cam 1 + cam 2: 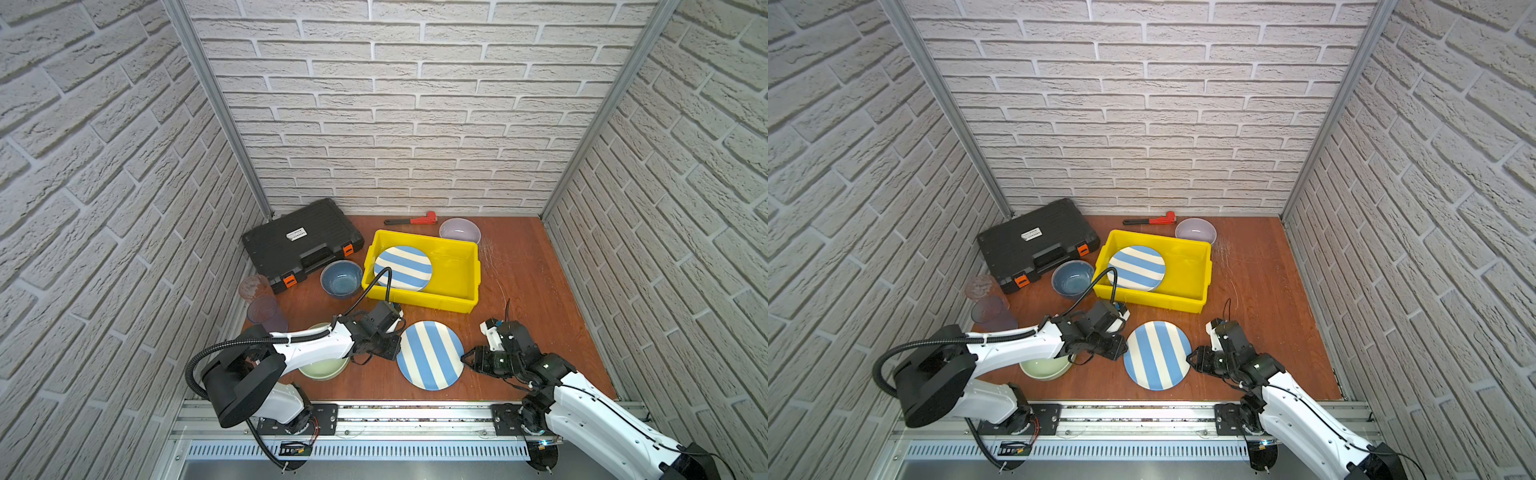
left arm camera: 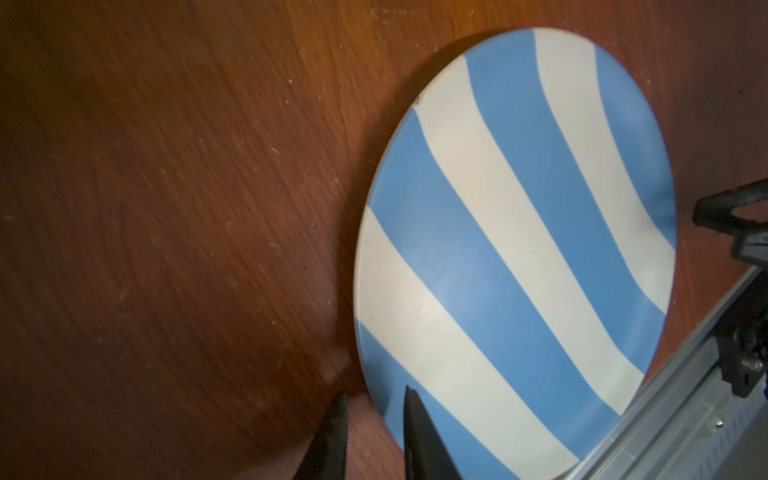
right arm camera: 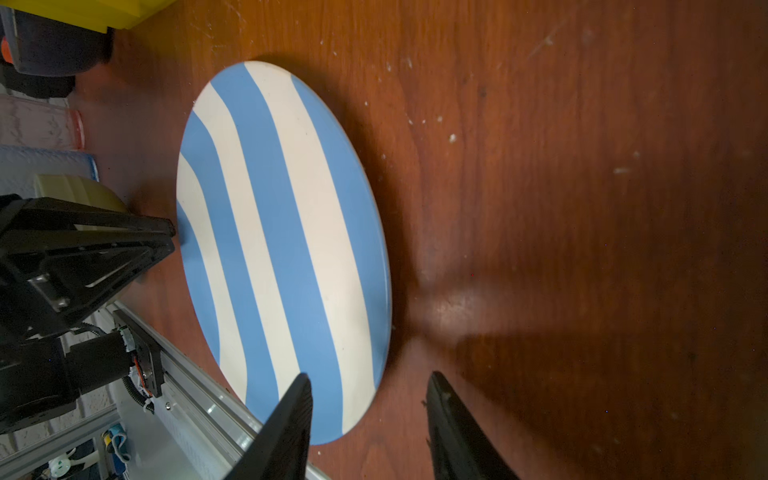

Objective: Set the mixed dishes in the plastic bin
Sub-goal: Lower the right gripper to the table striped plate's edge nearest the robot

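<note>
A blue-white striped plate lies flat on the wooden table, near the front. My left gripper is at its left rim; the jaws straddle the rim with a narrow gap and wood shows between them. My right gripper is at the plate's right rim, jaws wider apart, one finger over the plate and one over the table. The yellow plastic bin stands behind and holds another striped plate.
A blue bowl sits left of the bin and a lavender bowl behind it. A pale green bowl lies under my left arm. Two tumblers stand at far left. Black tool case and red wrench are at the back.
</note>
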